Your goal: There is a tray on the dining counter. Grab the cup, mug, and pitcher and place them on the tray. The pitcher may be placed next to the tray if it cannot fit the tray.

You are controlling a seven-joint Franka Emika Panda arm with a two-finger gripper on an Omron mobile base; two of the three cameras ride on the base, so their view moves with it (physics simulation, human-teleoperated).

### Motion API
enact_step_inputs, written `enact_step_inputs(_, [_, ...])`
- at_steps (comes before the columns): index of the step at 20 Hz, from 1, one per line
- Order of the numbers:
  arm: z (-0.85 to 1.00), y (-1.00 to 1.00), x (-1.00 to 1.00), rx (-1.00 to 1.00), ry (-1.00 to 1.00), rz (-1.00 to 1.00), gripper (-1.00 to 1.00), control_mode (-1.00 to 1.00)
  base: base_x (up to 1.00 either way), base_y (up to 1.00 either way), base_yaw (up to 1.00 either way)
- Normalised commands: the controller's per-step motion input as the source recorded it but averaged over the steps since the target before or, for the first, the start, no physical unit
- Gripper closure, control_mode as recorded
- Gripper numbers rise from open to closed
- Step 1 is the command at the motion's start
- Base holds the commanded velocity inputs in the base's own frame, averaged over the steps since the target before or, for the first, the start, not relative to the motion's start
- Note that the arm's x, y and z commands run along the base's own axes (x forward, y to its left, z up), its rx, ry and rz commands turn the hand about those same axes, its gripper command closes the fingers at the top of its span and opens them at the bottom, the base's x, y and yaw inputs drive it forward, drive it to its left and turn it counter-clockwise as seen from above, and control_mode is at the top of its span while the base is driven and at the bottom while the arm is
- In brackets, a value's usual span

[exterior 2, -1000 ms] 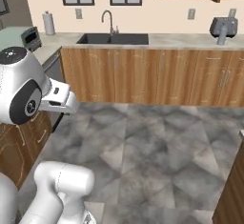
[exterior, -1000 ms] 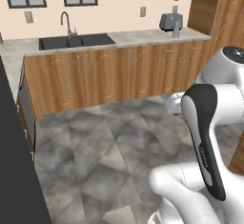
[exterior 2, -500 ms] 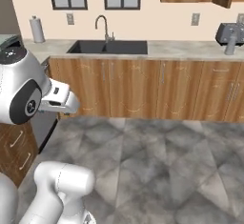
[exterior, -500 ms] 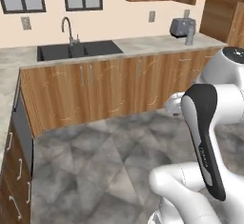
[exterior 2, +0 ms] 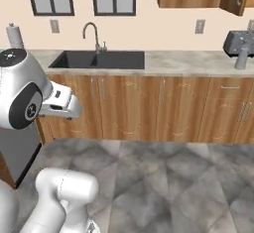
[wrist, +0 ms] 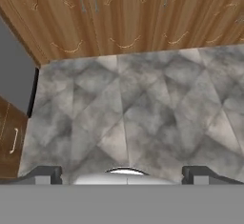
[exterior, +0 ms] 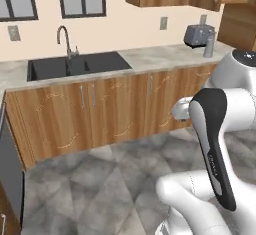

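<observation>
The tall grey pitcher (exterior: 209, 45) stands on the far right of the sink counter, just in front of a boxy grey toaster (exterior: 198, 35); in the right base view the pitcher (exterior 2: 241, 57) sits near the right edge. My gripper (wrist: 124, 175) hangs open over the grey tiled floor with nothing between its fingertips (wrist: 47, 174), well short of the wooden cabinet doors. The tray, the dining counter, the cup and the mug are out of view.
A black double sink (exterior: 75, 65) with a faucet (exterior 2: 92, 33) is set in the marble worktop. A paper towel roll (exterior 2: 15, 36) stands at its left end. A dark appliance (exterior: 10, 164) flanks the floor on the left. Grey tiles (exterior 2: 173, 187) stretch ahead.
The whole picture has shifted: the base has driven and the sink counter now looms larger, with the toaster and pitcher further right in the left view. The arm keeps its pose and the gripper stays open.
</observation>
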Motion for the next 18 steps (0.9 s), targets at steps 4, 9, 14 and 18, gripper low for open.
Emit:
enact_step_inputs(4, [0.00, 0.00, 0.00, 0.00, 0.00, 0.00, -1.00, 1.00, 0.92, -0.51, -0.43])
enact_step_inputs(9, [0.00, 0.00, 0.00, 0.00, 0.00, 0.00, -1.00, 1.00, 0.65, -0.47, -0.60])
enact_step_inputs(14, [0.00, 0.00, 0.00, 0.00, 0.00, 0.00, -1.00, 1.00, 0.65, -0.31, -0.62])
enact_step_inputs(18, [0.00, 0.00, 0.00, 0.00, 0.00, 0.00, -1.00, 1.00, 0.69, -0.25, -0.61])
